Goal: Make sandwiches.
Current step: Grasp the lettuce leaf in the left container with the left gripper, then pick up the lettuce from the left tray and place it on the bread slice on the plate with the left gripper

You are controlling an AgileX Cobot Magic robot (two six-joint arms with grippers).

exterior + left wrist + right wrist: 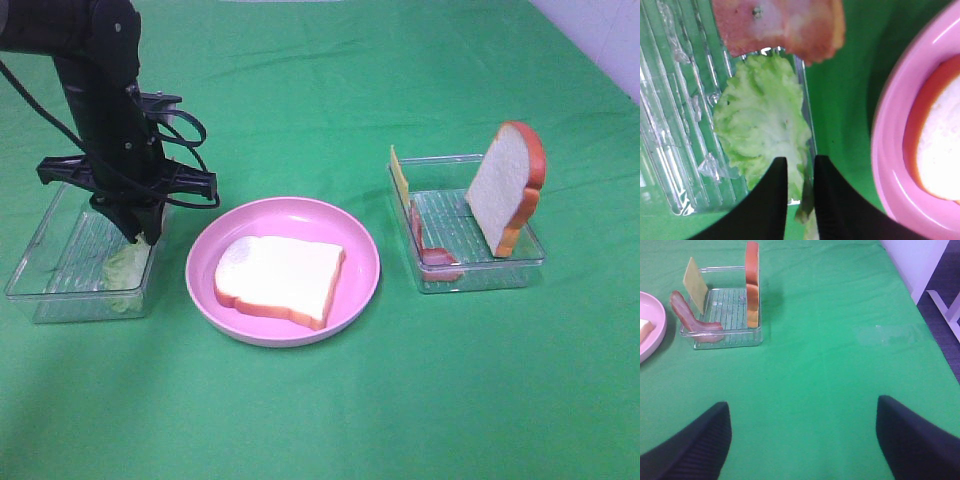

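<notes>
A bread slice lies flat on the round pink plate. Pale green lettuce lies in the clear left tray. My left gripper reaches down into that tray. In the left wrist view its fingers stand close together, pinching the lettuce's edge, and a bacon strip lies beyond. The right tray holds yellow cheese, bacon and an upright bread slice. My right gripper is open and empty over bare cloth, out of the exterior view.
Green cloth covers the table. The plate with its bread sits just beside the left tray. In the right wrist view the right tray stands far from the gripper, and the table's edge runs along one side.
</notes>
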